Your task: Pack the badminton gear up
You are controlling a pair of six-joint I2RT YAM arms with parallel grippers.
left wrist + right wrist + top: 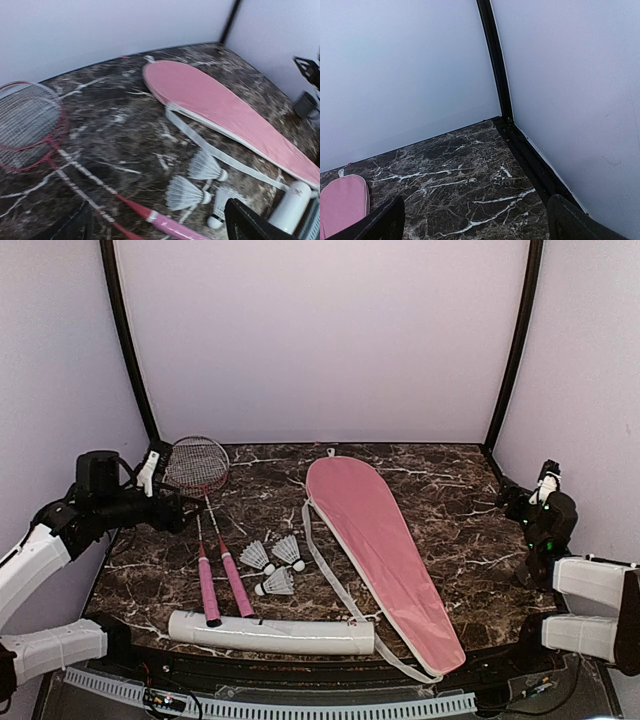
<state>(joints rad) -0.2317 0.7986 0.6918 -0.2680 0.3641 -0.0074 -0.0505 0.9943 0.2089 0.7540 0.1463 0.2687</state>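
Two red-framed rackets (pixel 197 465) lie at the left, their pink handles (pixel 222 585) pointing toward me; in the left wrist view their heads (pixel 25 125) are at the left. Three white shuttlecocks (pixel 275 562) (pixel 200 182) sit between the handles and the pink racket-shaped bag (pixel 375 540) (pixel 225 107), which lies flat and diagonal. The long white tube (pixel 270 633) (pixel 292 205) lies along the near edge. My left gripper (pixel 172 508) (pixel 160 230) hovers open above the racket shafts, holding nothing. At the far right, my right gripper (pixel 512 500) (pixel 477 225) is open over bare marble, with only the bag's tip (pixel 342 200) in its view.
The dark marble table (pixel 440 485) is enclosed by pale walls with black corner posts (pixel 510 350) (pixel 495 60). The bag's white strap (pixel 330 580) (pixel 225 155) trails beside the shuttlecocks. A white cable guide (pixel 280 705) runs along the near edge.
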